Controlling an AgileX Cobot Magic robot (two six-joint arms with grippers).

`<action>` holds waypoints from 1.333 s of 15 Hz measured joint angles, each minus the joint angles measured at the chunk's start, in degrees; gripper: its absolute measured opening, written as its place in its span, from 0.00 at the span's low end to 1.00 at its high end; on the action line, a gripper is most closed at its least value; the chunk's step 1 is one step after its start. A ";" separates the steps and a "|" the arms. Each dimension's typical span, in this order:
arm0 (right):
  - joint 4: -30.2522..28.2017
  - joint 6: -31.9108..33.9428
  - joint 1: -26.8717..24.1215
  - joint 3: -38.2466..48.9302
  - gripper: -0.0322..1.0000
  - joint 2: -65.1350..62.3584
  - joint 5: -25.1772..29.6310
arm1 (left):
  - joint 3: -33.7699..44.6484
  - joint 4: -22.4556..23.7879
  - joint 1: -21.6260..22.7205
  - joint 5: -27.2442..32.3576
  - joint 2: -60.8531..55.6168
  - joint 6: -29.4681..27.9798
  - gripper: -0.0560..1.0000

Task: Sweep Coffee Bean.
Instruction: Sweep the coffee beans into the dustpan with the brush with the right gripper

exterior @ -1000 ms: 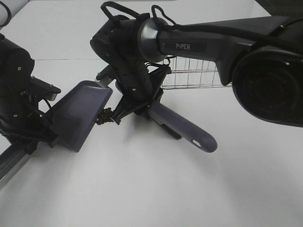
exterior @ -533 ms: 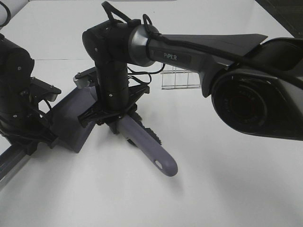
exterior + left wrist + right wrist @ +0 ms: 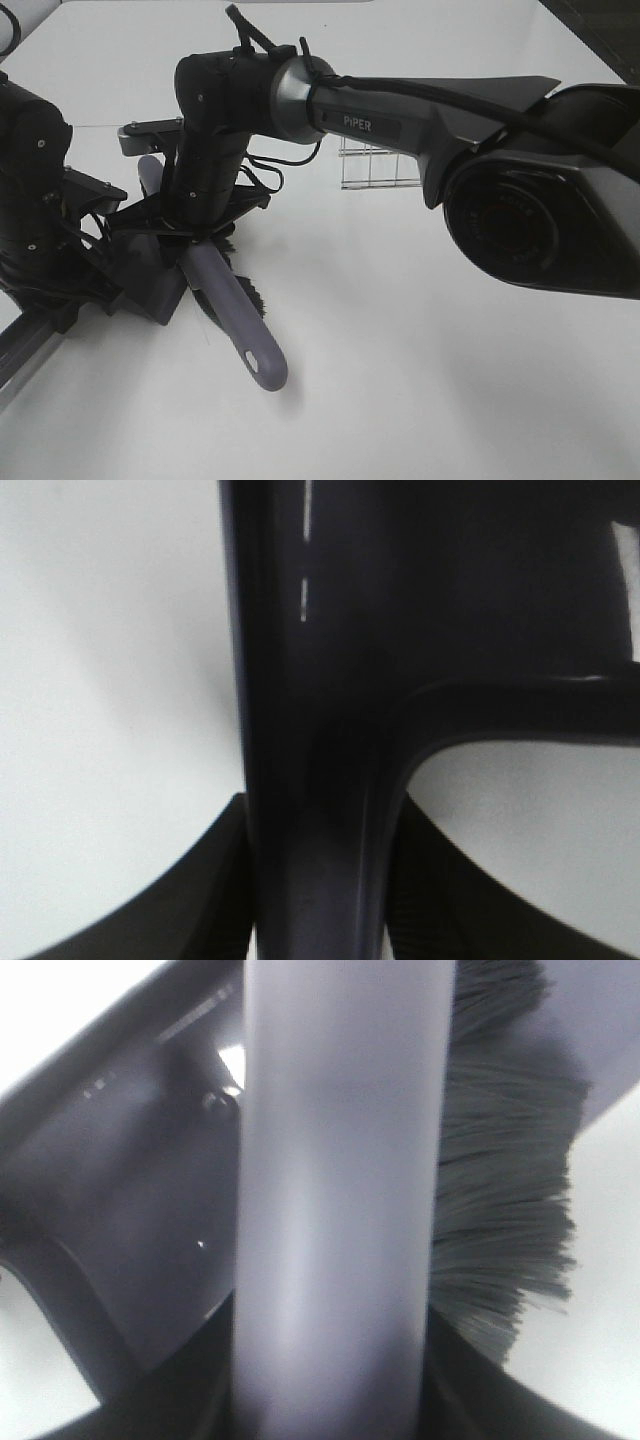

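My right gripper reaches across to the left and is shut on the purple-grey brush, whose handle points toward the table's front. Its black bristles sit at the mouth of the purple-grey dustpan, which my right wrist largely covers. My left gripper is shut on the dustpan's handle, with fingers on both sides. The right wrist view shows the brush handle, the bristles and the dustpan's inside. The coffee bean is hidden.
A wire basket stands behind the right arm near the table's middle back. The dustpan's handle runs toward the front left edge under the left arm. White tabletop spreads to the front and right.
The right arm has swung the brush leftward, over the dustpan's mouth. The small cluster of beans seen beside the pan's lip a second ago no longer shows. The left arm has not moved.
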 joint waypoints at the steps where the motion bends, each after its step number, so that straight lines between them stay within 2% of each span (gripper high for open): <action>1: 0.86 -1.03 0.00 0.00 0.29 0.00 -1.32 | 0.00 -0.17 0.00 0.06 0.00 0.00 0.37; 8: 1.72 -4.70 0.00 -0.17 0.29 0.00 -5.56 | 0.00 -0.29 0.00 0.11 0.00 -0.06 0.37; 13: 0.92 -10.08 0.00 -6.65 0.29 1.26 -3.50 | 0.00 -0.23 0.29 0.11 0.00 -0.23 0.37; 16: 0.29 -10.26 0.00 -10.37 0.29 1.26 -4.87 | 0.00 -0.86 0.11 0.06 0.00 0.17 0.37; 17: -2.86 -10.14 0.00 -12.78 0.29 1.26 -2.98 | 0.00 -0.92 0.00 0.00 0.06 0.46 0.37; 20: -6.25 -10.08 0.00 -14.78 0.29 1.03 1.20 | 0.00 -1.03 0.00 0.00 0.11 0.52 0.37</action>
